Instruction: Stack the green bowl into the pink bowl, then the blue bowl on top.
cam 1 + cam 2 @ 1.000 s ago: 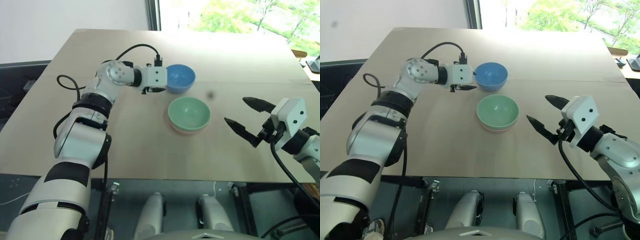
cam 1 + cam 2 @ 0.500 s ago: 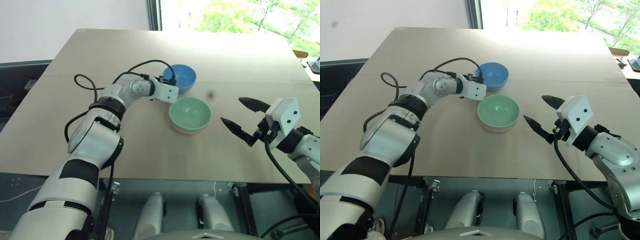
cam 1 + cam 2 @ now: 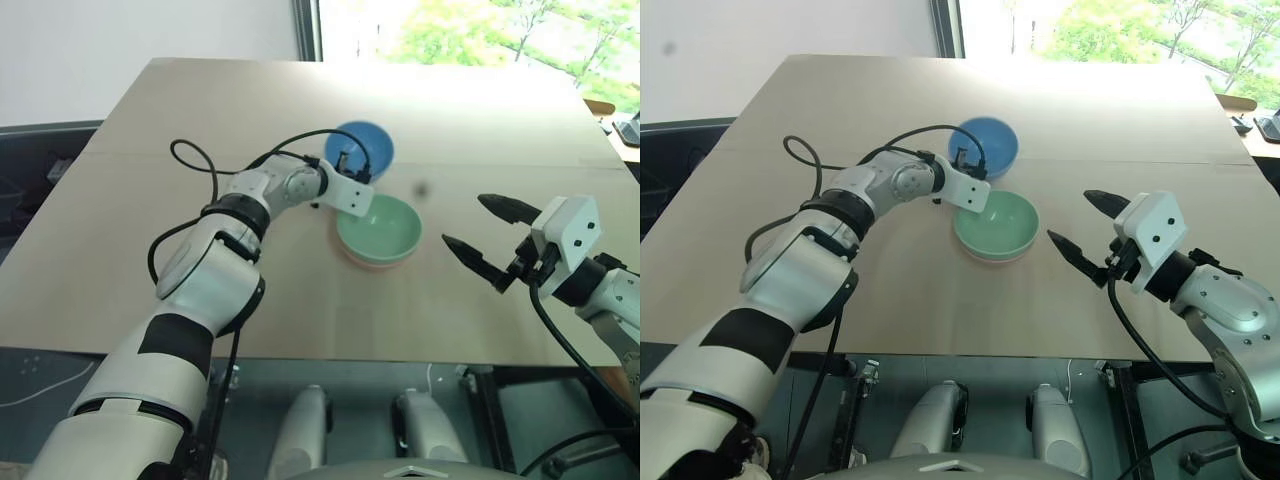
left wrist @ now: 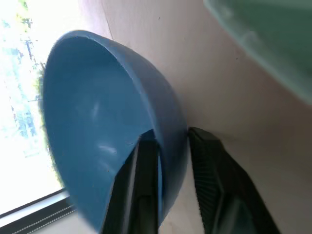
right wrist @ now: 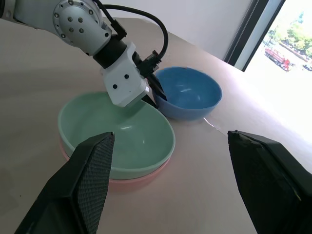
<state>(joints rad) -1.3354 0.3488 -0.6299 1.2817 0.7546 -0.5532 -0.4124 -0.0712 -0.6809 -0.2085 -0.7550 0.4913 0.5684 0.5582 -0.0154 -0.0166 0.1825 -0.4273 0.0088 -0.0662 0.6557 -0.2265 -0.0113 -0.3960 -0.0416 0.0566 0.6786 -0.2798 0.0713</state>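
The green bowl (image 3: 380, 225) sits nested in the pink bowl (image 5: 141, 181), whose rim shows beneath it, at the middle of the table. Just behind them stands the blue bowl (image 3: 368, 148), touching the table. My left gripper (image 3: 345, 166) is shut on the blue bowl's near rim, with one finger (image 4: 146, 170) inside the bowl and the other outside. My right gripper (image 3: 462, 220) hovers open to the right of the stacked pair, apart from both bowls, nothing between its fingers.
The bowls rest on a light wooden table (image 3: 200, 120) with bare surface to the left, right and front. A small dark spot (image 3: 421, 188) lies right of the blue bowl. A window stands behind the far edge.
My left gripper has swung right and down from beside the blue bowl, rolled, and closed on its near rim. The right arm has stayed still.
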